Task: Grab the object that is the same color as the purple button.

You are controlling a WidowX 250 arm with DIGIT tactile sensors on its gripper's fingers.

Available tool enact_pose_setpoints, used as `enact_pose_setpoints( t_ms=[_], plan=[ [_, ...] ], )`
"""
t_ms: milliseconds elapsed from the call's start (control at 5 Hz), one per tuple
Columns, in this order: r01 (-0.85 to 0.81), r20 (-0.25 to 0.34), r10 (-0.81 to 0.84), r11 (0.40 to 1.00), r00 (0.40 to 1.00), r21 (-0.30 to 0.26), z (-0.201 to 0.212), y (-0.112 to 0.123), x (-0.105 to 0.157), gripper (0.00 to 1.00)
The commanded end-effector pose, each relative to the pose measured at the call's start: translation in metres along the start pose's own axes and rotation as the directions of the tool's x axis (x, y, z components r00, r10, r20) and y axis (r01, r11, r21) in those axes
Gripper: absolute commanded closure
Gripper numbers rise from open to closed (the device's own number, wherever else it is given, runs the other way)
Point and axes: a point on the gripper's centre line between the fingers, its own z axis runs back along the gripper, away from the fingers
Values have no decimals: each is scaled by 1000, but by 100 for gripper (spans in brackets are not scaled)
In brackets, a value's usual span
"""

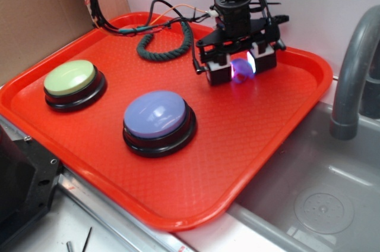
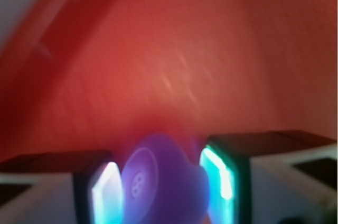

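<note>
Exterior view: beyond the purple button (image 1: pixel 158 116), a small purple object (image 1: pixel 241 70) is pinched between the jaws of the gripper (image 1: pixel 240 69). Wrist view: the object (image 2: pixel 161 182) is seen clamped; lifting appears left.

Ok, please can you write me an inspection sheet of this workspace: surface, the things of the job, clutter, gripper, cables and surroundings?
Surface: red tray, textured; its right side borders the sink.
Job's things: small purple piece between the gripper fingers at the tray's far side; in the wrist view it sits between the two lit pads. Purple button stands near the tray's middle, untouched.
Clutter: yellow-green button at the tray's left; dark green rope, curled, at the far side.
Gripper: gripper is closed on the purple piece, low over the tray.
Cables: black and coloured wires hang from the arm above the tray's far left part.
Surroundings: grey sink with faucet on the right; cardboard at far left.
</note>
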Motion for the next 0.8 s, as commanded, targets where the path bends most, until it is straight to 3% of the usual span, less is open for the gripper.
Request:
enact_pose_setpoints(
  t_ms=[0, 200, 400, 600],
  plan=[
    [225, -30, -227, 972, 973, -71, 90, 27, 14, 100],
    [382, -35, -385, 922, 922, -64, 121, 38, 13, 100],
    [562, 0, -564, 823, 826, -81, 167, 57, 11, 100],
    [632, 40, -632, 768, 774, -108, 199, 77, 10, 100]
  ],
)
